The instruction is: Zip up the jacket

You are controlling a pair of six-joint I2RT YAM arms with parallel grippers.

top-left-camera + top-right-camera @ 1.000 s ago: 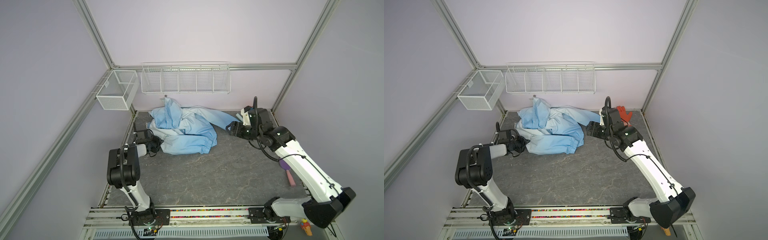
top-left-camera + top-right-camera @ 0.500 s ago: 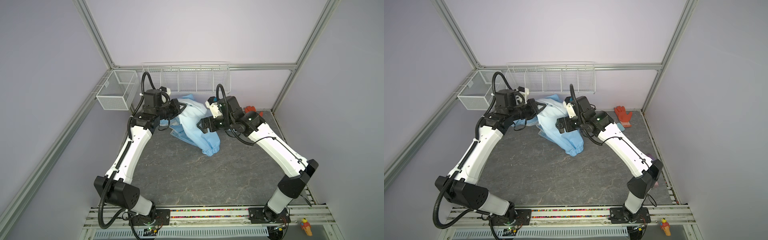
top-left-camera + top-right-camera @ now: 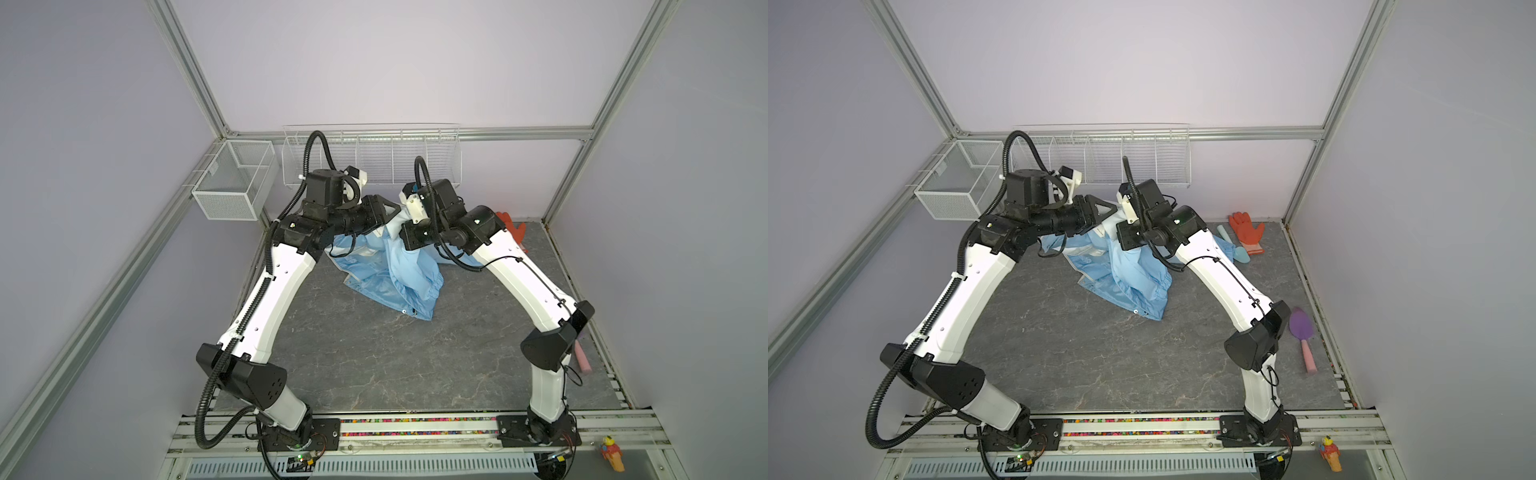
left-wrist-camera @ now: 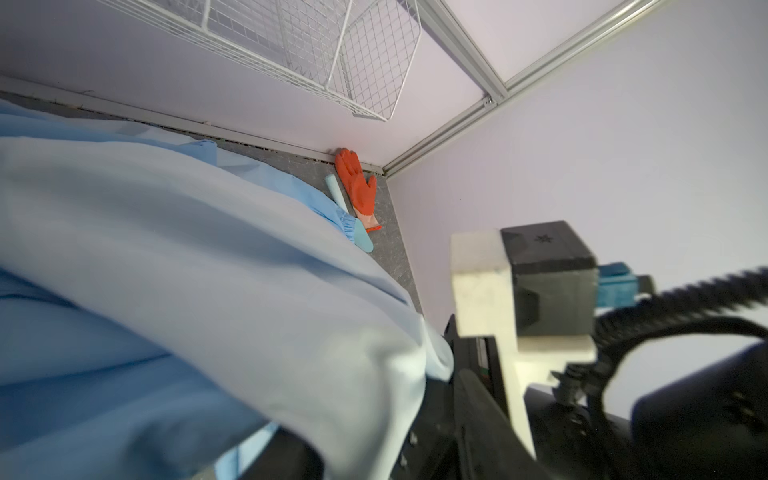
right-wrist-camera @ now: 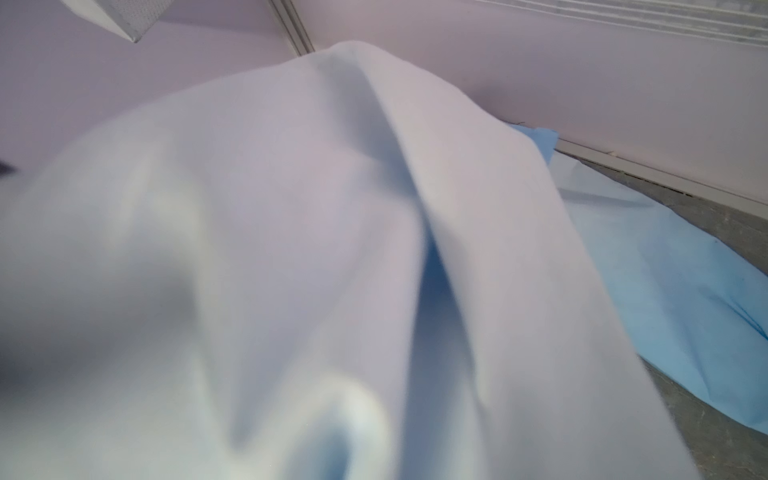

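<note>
The jacket (image 3: 401,270) hangs bunched over the back of the table (image 3: 374,357), held up between both arms. The right gripper (image 3: 402,232) pinches its cloth; the left gripper (image 3: 388,210) I can't judge. By my reckoning, zipping hasn't started.

jacket (image 5: 249,270) blurred close up, glove (image 3: 506,217) half hidden
</note>
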